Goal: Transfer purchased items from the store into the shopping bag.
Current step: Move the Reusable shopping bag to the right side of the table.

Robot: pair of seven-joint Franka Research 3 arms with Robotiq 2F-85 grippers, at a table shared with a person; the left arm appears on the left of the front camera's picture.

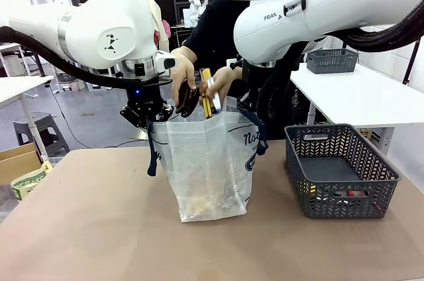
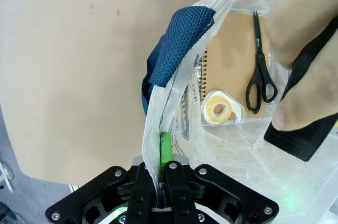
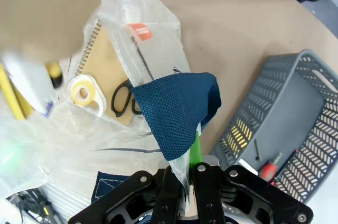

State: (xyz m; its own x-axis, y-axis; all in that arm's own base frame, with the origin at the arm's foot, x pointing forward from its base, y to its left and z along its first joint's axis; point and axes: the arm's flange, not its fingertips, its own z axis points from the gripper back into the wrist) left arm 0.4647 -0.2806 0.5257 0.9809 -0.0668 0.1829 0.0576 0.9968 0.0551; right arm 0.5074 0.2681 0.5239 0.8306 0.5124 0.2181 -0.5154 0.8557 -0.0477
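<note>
Left pincer [image 2: 162,156] clamped on shopping bag [image 1: 209,162] rim | right pincer [image 3: 191,161] likewise, apparently

Bag [image 3: 158,60] film hides the right gripper's [image 3: 189,167] fingertips. Above-left of it, a hand [image 3: 50,15] and its yellow items [image 3: 11,97] are blurred. To its right, the basket [image 3: 296,108] runs off-frame, its contents too small to tell.

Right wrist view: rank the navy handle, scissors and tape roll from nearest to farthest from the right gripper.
1. Navy handle, directly above the right gripper, which pinches the shopping bag rim.
2. Scissors, inside the bag, up-left.
3. Tape roll, farther left beside them.
</note>
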